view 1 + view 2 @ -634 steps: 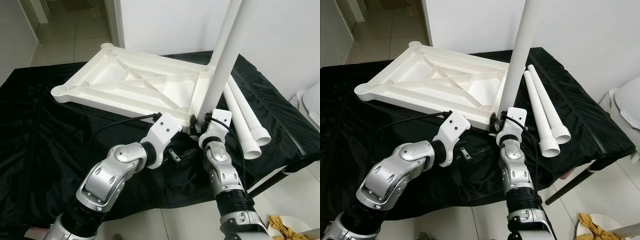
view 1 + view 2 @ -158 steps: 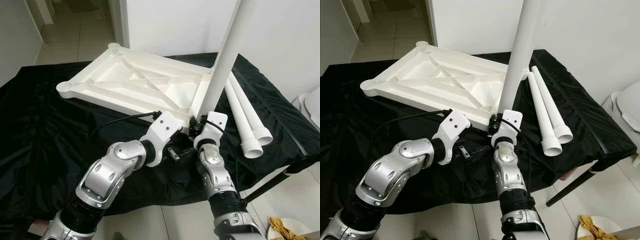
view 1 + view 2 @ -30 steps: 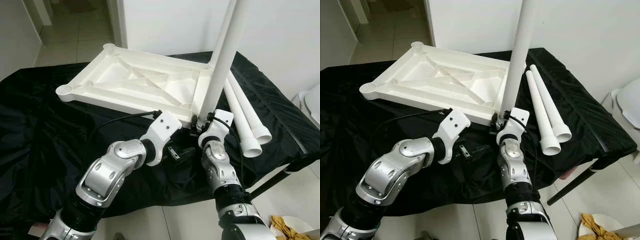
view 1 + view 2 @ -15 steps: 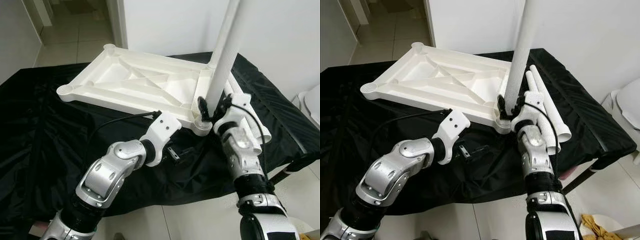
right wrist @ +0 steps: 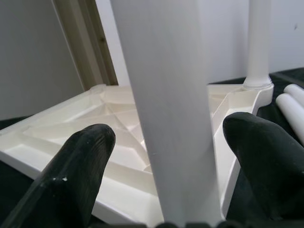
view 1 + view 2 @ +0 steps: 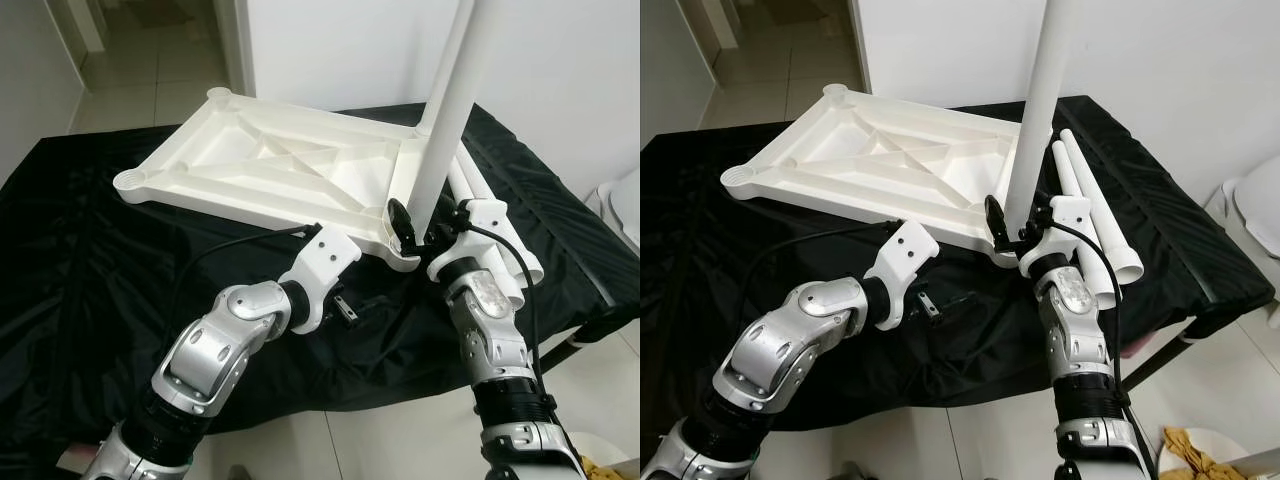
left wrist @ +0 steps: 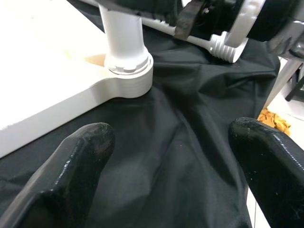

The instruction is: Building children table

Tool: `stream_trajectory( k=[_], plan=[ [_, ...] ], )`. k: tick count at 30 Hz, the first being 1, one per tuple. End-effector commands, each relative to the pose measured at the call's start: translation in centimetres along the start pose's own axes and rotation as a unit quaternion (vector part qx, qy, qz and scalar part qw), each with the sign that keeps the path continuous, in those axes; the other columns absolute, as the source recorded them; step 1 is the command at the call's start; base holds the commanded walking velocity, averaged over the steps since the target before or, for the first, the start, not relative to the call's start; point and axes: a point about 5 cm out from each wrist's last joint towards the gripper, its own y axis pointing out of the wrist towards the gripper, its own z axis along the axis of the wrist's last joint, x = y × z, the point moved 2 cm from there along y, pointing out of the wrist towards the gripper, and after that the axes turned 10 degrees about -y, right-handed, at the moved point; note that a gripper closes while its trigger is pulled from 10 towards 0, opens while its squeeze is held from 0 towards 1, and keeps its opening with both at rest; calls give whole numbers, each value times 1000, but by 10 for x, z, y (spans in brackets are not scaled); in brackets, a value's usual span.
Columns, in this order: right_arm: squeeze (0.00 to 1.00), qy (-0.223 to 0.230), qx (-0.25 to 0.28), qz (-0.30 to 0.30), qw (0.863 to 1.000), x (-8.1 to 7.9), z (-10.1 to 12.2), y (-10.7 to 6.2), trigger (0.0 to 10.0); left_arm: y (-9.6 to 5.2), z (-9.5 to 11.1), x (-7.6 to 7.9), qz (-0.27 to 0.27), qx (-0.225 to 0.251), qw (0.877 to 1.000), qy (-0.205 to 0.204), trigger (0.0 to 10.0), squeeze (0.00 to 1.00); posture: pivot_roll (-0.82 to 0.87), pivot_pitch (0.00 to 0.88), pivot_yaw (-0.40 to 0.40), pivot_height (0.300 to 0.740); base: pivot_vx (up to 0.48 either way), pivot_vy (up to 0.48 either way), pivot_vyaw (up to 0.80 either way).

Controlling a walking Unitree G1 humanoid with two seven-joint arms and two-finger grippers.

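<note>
The upturned white tabletop (image 6: 270,170) lies on the black cloth (image 6: 90,260), one leg (image 6: 440,110) standing in its corner socket at 3 o'clock. The right gripper (image 5: 164,156) spreads wide around that leg, not touching. The left gripper (image 7: 171,156) hovers wide open, empty, at 6 o'clock. Two spare legs (image 6: 1095,225) lie just beside.

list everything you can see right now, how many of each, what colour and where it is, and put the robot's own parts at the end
Tabletop: one, white, lying upside down on the black cloth, ribbed underside up.
Standing legs: two, white; the near leg stands upright in the near right corner socket, the far leg stands in the corner behind it.
Loose legs: two, white, lying side by side on the cloth right of the tabletop.
Black cloth: one, covering the work surface.
Yellow rag: one, on the tiled floor at lower right.
Left claw: open, over the cloth near the socket of the near leg.
Right claw: open, fingers either side of the near leg without touching it.
</note>
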Motion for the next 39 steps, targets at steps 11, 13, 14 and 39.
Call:
stream_trajectory(
  k=[11, 13, 14, 39],
  plan=[
    [0, 7, 2, -69, 998, -4, 0, -41, 10000, 16, 12, -41, 121, 40, 992, -13, 10000, 0, -127, 56, 50, 740, 0, 0, 0],
    [0, 6, -12, -55, 998, -13, -4, -51, 10000, 20, 15, -51, 148, 48, 988, -16, 10000, 0, -137, 61, 54, 740, 0, 0, 0],
    [0, 8, -20, -45, 999, -18, -7, -55, 10000, 23, 16, -56, 160, 51, 986, -14, 10000, 0, -141, 64, 58, 740, 0, 0, 0],
    [0, 17, -63, 36, 997, -45, -10, -88, 10000, 65, 13, -86, 114, 10, 989, 91, 10000, 0, -197, 106, 90, 740, 0, 0, 0]
  ],
)
